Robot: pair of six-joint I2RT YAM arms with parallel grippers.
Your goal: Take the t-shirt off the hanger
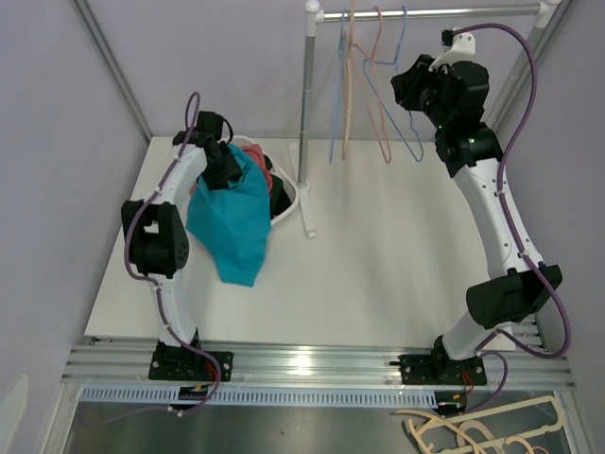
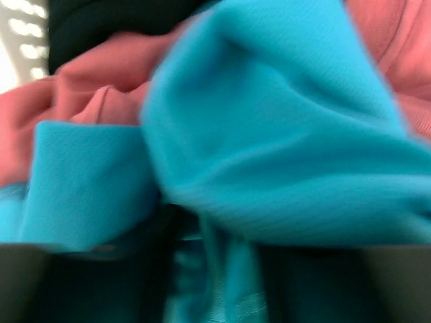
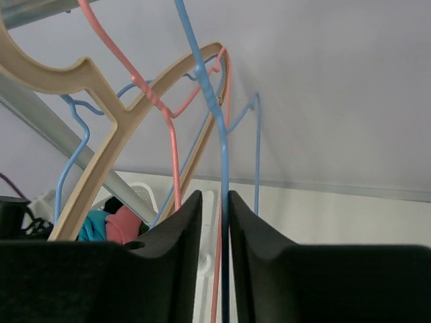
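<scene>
Right gripper point(image 3: 215, 229) is slightly open around the blue hanger point(image 3: 223, 161) wire; left gripper point(image 1: 223, 163) is half open, letting go of the teal t-shirt point(image 1: 232, 222), which lies over the basket.

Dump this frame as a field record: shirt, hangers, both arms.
t-shirt: teal, draped over the basket and onto the table; no hanger visible in it
left jaws: half open, letting go of t-shirt; fabric fills the wrist view
right jaws: up at the rack, slightly open around a blue hanger wire
rack: also beige hanger and pink hanger, all bare
basket: pink garment and dark clothes inside
</scene>
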